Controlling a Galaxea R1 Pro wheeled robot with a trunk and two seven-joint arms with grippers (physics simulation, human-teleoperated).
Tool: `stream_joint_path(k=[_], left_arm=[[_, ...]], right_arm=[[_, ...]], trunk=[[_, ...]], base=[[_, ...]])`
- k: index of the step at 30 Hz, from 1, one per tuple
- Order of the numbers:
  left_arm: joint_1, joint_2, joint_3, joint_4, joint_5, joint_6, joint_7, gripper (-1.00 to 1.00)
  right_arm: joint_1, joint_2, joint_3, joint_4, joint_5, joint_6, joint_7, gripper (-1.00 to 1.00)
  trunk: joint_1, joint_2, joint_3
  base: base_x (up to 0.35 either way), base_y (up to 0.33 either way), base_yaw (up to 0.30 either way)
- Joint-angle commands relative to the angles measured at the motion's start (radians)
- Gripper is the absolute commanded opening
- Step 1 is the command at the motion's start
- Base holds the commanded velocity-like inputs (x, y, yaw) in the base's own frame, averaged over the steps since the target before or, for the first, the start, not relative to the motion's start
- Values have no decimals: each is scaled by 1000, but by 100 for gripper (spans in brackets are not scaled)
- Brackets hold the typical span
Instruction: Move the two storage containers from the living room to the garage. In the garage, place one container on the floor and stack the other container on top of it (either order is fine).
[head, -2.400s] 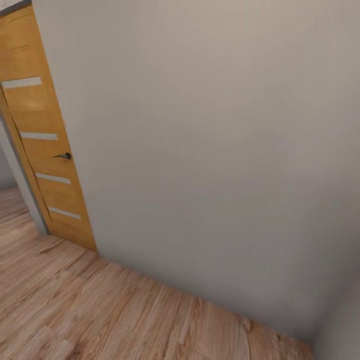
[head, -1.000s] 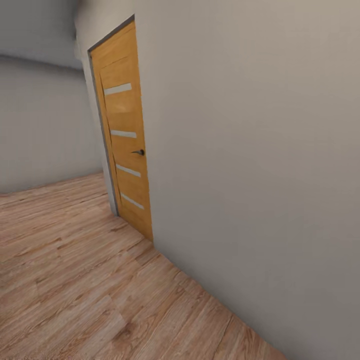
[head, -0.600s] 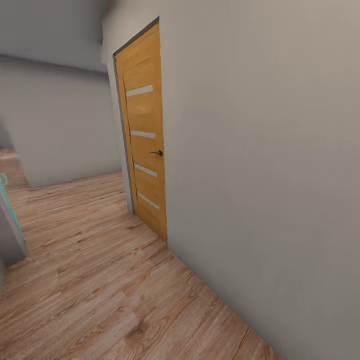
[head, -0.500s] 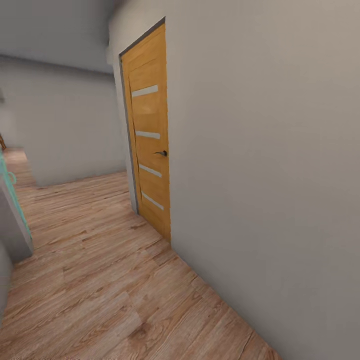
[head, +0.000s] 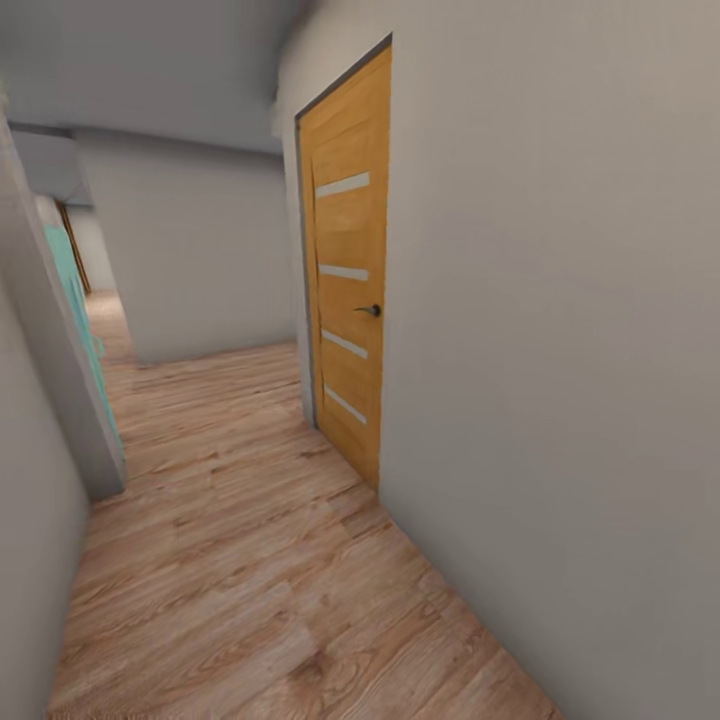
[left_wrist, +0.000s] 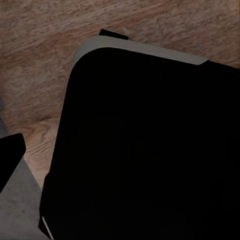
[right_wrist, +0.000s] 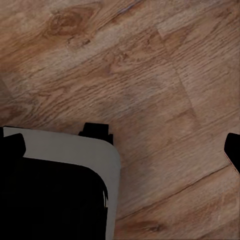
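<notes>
The two storage containers are out of view. I am in a corridor with a light wood plank floor (head: 250, 590). In the right wrist view, my right gripper (right_wrist: 122, 145) hangs over the planks, open, with a dark fingertip (right_wrist: 233, 150) at each side edge and nothing between them. In the left wrist view, my left gripper (left_wrist: 120, 155) looks open. One dark fingertip (left_wrist: 10, 155) shows at the edge; the other is lost against my black base (left_wrist: 150, 150) below it.
A shut orange wooden door (head: 348, 270) with pale stripes and a dark handle (head: 370, 311) sits in the grey wall (head: 560, 350) on my right. Another grey wall (head: 30, 520) with a teal edge (head: 75, 290) is close on my left. The corridor runs ahead between them.
The camera has swung left: the door has slid from the picture's left edge to its middle right, and the corridor and the left wall have come into view.
</notes>
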Motion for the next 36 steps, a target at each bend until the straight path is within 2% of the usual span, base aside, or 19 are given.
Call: stream_joint_path(k=[1, 26, 36], left_arm=[[0, 0, 5, -1, 2, -2, 0, 100], [0, -1, 4, 0, 2, -2, 0, 100], [0, -1, 3, 1, 3, -1, 6, 100]], right_arm=[[-1, 0, 6, 3, -10, -6, 6, 100], [-1, 1, 4, 3, -12, -6, 3, 100], [-1, 3, 4, 5, -14, -3, 3, 100]], trunk=[[0, -1, -1], [0, -1, 0], [0, -1, 1]], base=[[101, 0, 282], [103, 0, 282], [245, 0, 282]])
